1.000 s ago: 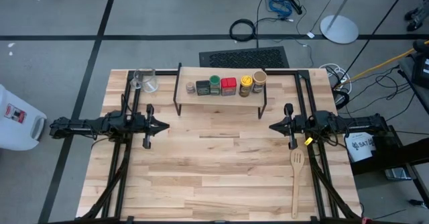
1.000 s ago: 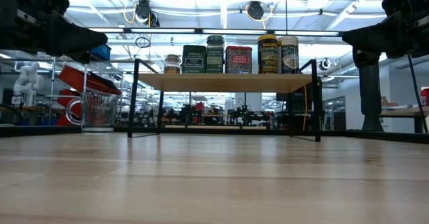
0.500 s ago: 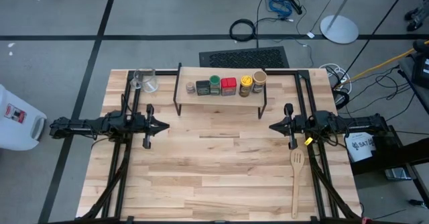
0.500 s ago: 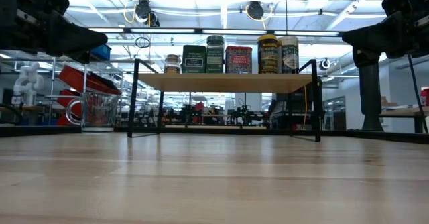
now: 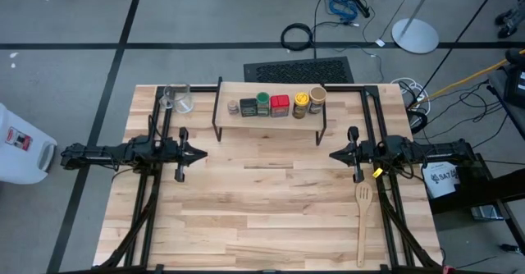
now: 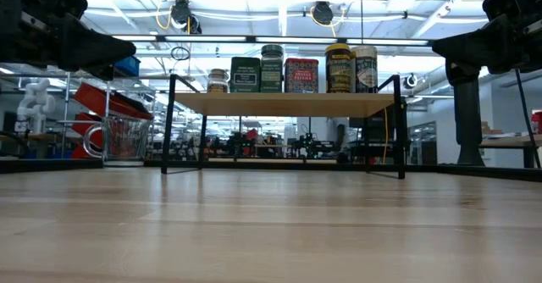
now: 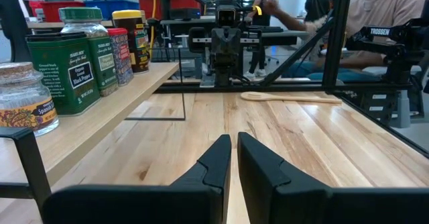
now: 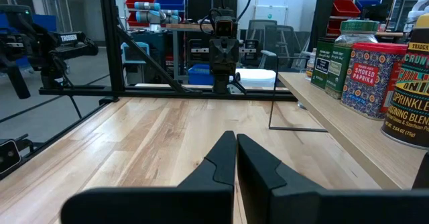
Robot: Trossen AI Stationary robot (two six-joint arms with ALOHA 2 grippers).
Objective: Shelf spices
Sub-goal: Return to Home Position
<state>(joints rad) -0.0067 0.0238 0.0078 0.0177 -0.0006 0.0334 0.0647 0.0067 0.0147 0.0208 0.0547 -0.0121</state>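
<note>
Seen from above, a low rack with a light wooden plank top and thin black metal legs (image 5: 271, 89) stands at the far middle of the big wooden tabletop (image 5: 262, 216); six spice containers sit in a row on it, from the left arm's side: tiny brown jar (image 5: 233, 107), dark tin (image 5: 248, 107), green-lidded jar (image 5: 262, 103), red square tin (image 5: 280, 106), yellow jar (image 5: 301, 104), taller tan cylindrical jar (image 5: 317, 100).

The level view shows the plank raised on its legs and every container upright.

The left gripper (image 5: 201, 152) and right gripper (image 5: 332, 154) point at each other across the table, both well apart from the rack; the wrist views show their fingers, drawn together to a thin slit and holding nothing.

A clear glass cup (image 5: 182, 98) stands beside the rack's left end; a wooden spatula (image 5: 362, 225) lies near the right arm; the left wrist view also shows a seated person (image 7: 382, 9) beyond the table.
</note>
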